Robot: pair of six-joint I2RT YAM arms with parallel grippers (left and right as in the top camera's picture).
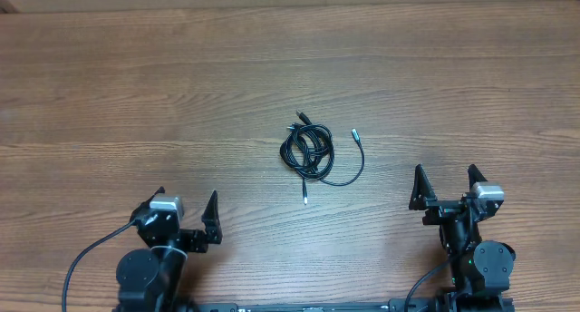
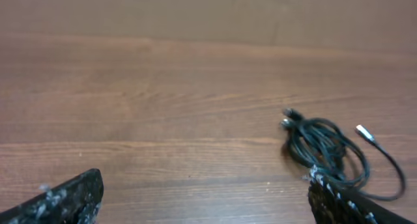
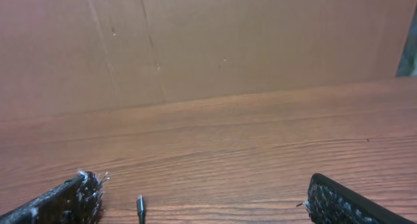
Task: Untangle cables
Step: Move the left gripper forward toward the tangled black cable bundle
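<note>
- The tangle of thin black flexible cables (image 1: 308, 151) lies at the centre of the overhead frame on the brown wood-grain table (image 1: 127, 85), well apart from both arms.
- The black two-finger left gripper (image 1: 188, 208) sits at the lower left and the matching right gripper (image 1: 446, 185) at the lower right. Both have their jaws spread wide and empty.
- The step in hand looks like the first reach. It would likely go best with one gripper pinning the dense coil while the other takes a free end.
- The small teal-tipped plug (image 1: 354, 133), trailing toward the right on an open loop, seems the easiest end for the right gripper. A low, slow approach should avoid dragging the whole bundle.
</note>
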